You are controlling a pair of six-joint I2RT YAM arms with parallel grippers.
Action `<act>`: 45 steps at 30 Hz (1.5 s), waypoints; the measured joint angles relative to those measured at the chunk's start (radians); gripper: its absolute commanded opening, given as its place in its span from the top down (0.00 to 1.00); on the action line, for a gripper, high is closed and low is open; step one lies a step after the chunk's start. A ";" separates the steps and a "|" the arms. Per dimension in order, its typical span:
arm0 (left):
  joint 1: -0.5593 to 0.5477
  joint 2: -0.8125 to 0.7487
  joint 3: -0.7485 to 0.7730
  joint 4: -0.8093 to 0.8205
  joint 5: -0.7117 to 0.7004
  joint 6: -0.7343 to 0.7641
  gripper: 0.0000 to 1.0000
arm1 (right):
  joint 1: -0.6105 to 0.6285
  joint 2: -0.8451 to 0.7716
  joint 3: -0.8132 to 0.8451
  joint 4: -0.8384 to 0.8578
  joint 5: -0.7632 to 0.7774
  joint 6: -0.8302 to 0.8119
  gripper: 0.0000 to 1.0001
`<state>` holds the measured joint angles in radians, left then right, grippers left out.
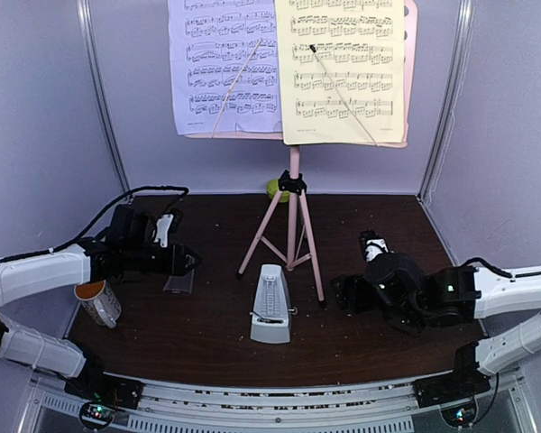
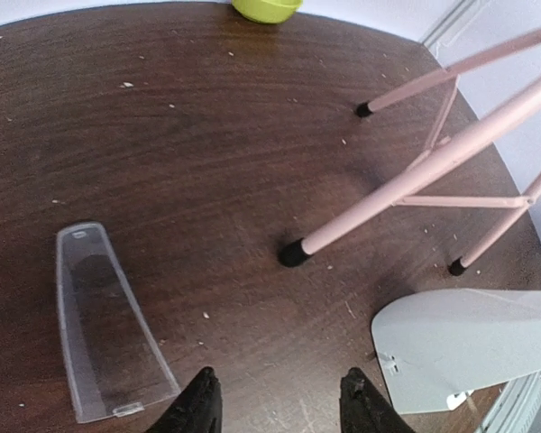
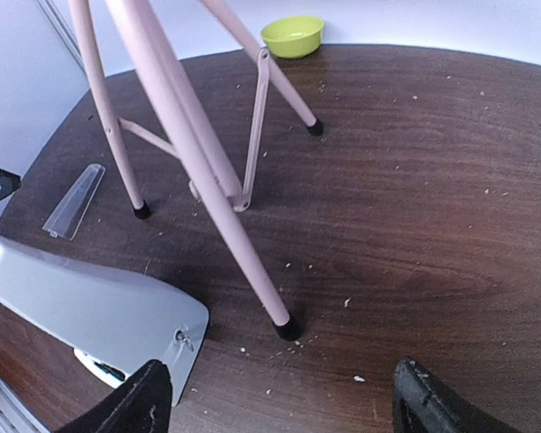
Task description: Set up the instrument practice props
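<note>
The pink tripod music stand (image 1: 293, 225) is upright at mid-table, with a lavender page (image 1: 224, 68) and a pale-yellow page (image 1: 343, 72) side by side on its desk. The grey pyramid metronome (image 1: 270, 305) stands in front of it. Its clear cover (image 1: 178, 281) lies flat on the table to the left. My left gripper (image 1: 191, 262) hovers just above that cover, open and empty. In the left wrist view the cover (image 2: 104, 320) lies left of the fingertips and the metronome (image 2: 469, 343) right. My right gripper (image 1: 343, 293) is open and empty, right of the metronome (image 3: 81, 302) and near a stand leg (image 3: 207, 171).
A white mug (image 1: 97, 302) with an orange inside sits at the left edge beside my left arm. A lime-green bowl (image 1: 272, 188) rests at the back behind the stand. Pale walls close in the table on three sides.
</note>
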<state>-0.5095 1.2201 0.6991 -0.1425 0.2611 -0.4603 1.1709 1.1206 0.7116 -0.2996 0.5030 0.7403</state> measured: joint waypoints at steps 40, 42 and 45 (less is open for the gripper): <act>0.282 -0.464 0.098 -0.378 -0.243 0.036 0.02 | -0.545 -0.422 0.106 -0.267 -0.299 -0.158 0.00; 0.282 -0.469 0.066 -0.414 -0.273 0.021 0.02 | -0.545 -0.444 0.054 -0.265 -0.310 -0.158 0.00; 0.282 -0.484 0.016 -0.464 -0.304 0.002 0.02 | -0.545 -0.463 -0.006 -0.265 -0.324 -0.154 0.00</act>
<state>-0.2279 0.7357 0.7155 -0.6064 -0.0433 -0.4583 0.6258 0.6575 0.7059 -0.5644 0.1791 0.5865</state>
